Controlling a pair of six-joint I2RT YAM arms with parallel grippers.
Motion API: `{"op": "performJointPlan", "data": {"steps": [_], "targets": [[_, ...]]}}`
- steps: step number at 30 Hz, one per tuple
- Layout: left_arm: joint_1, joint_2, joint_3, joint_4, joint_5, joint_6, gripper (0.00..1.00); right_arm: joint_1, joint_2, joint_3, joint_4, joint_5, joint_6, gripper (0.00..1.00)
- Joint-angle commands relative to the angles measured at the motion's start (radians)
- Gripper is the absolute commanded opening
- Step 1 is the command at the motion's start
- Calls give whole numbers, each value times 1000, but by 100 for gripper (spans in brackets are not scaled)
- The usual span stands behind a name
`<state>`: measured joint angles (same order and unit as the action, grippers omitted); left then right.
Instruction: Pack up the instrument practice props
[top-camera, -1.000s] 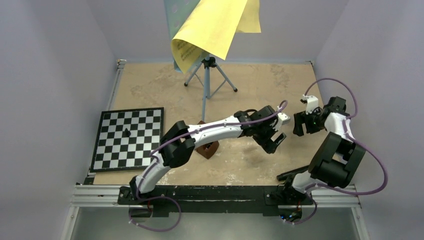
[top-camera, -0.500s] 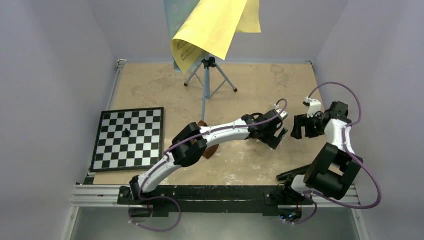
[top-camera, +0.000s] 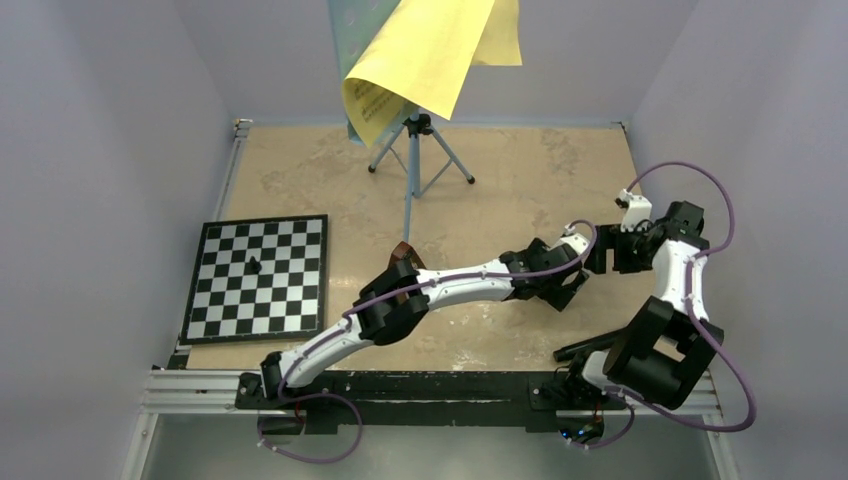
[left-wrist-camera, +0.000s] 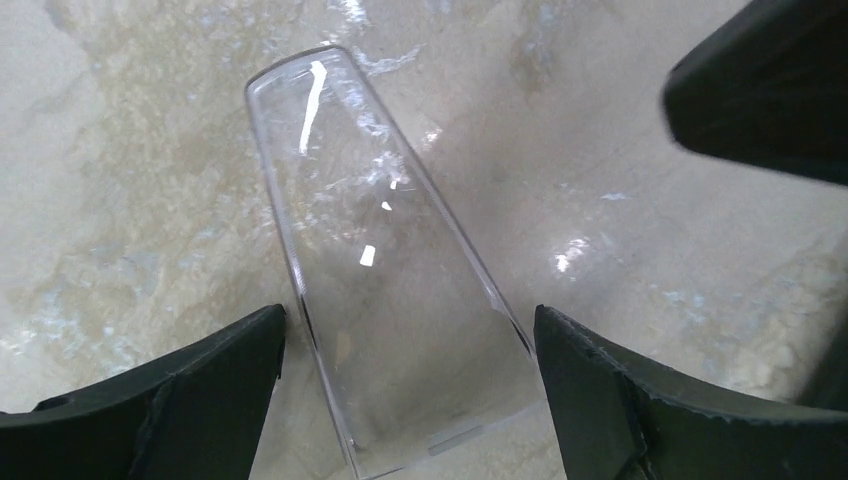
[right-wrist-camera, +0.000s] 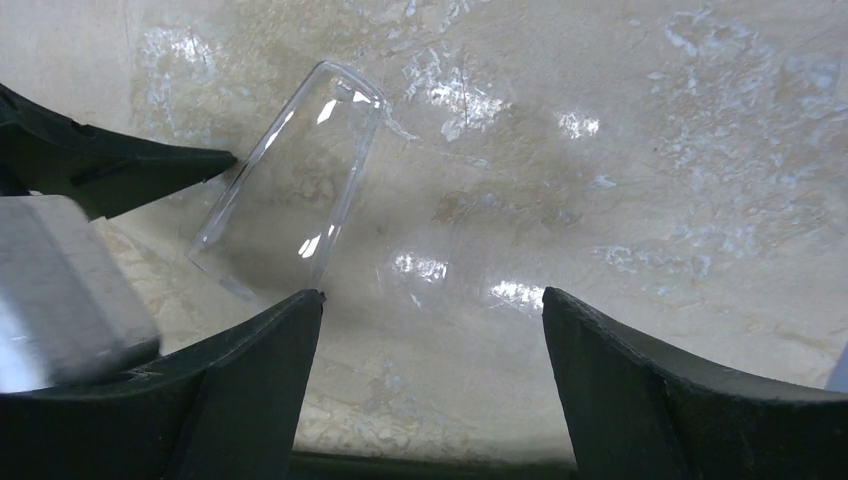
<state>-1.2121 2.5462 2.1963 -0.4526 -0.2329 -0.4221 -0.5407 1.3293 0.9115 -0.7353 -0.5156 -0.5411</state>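
Observation:
A clear tapered plastic cover (left-wrist-camera: 380, 280) lies flat on the table between the fingers of my open left gripper (left-wrist-camera: 408, 330), with a small gap on each side. In the top view the left gripper (top-camera: 562, 287) is stretched far right, close to my open, empty right gripper (top-camera: 600, 252). The cover also shows in the right wrist view (right-wrist-camera: 290, 190), just ahead and left of the right gripper (right-wrist-camera: 432, 310). The brown metronome (top-camera: 403, 250) is mostly hidden behind my left arm. The light-blue music stand (top-camera: 345, 40) stands at the back with yellow sheets (top-camera: 430, 50) draped over it.
The chessboard (top-camera: 260, 278) with its small black piece (top-camera: 255, 265) lies at the left. The stand's tripod legs (top-camera: 415, 150) spread at the back centre. A black bar (top-camera: 585, 345) lies by the right arm's base. Walls close in on the left, right and back.
My left arm has reached further right and lowered over the clear cover, now covering more of the metronome. The right gripper has risen slightly.

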Motion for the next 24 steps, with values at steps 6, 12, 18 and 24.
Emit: {"op": "performJointPlan", "data": {"steps": [6, 12, 18, 24], "targets": [[44, -114, -240, -79, 34, 67, 91, 8, -86, 39, -68, -57, 14, 86], [51, -175, -298, -43, 210, 147, 52, 8, -103, 55, -109, -48, 28, 86], [47, -218, -317, -27, 262, 212, 7, 8, -142, 81, -151, -53, 60, 86], [90, -335, -317, 9, 297, 270, 0, 8, -162, 209, -295, -103, 138, 88]]}}
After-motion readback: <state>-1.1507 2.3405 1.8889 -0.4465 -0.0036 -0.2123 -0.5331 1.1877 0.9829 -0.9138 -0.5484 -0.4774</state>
